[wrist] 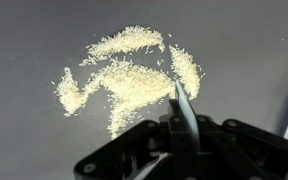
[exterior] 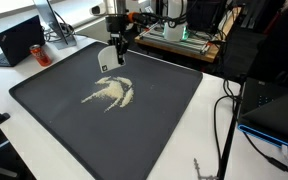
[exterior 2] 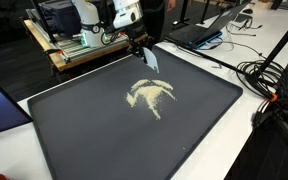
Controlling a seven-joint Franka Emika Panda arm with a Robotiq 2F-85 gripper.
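The gripper (exterior: 114, 47) is pinched on a thin white card (exterior: 108, 58), which hangs below it over the far part of a dark mat (exterior: 64, 130). A splayed patch of pale grains (exterior: 111, 92) lies near the middle of the mat, a little nearer the camera than the card.

In the first exterior view the card shows its flat face (exterior 2: 150, 59). There it sits just beyond the grains (exterior 2: 151, 95), and whether its lower edge touches the mat (exterior 2: 104, 140) cannot be told.

The wrist view shows the card (wrist: 181, 108) edge-on, a thin blade rising from between the fingers of the gripper (wrist: 184, 140). Its tip stands at the right edge of the grains (wrist: 129, 80). This view shows the patch's separate lobes and stray grains on the mat (wrist: 24, 30).

The exterior views show the white tabletop (exterior: 219, 110) around the mat, a laptop (exterior: 19, 40) and cables (exterior 2: 269, 80).
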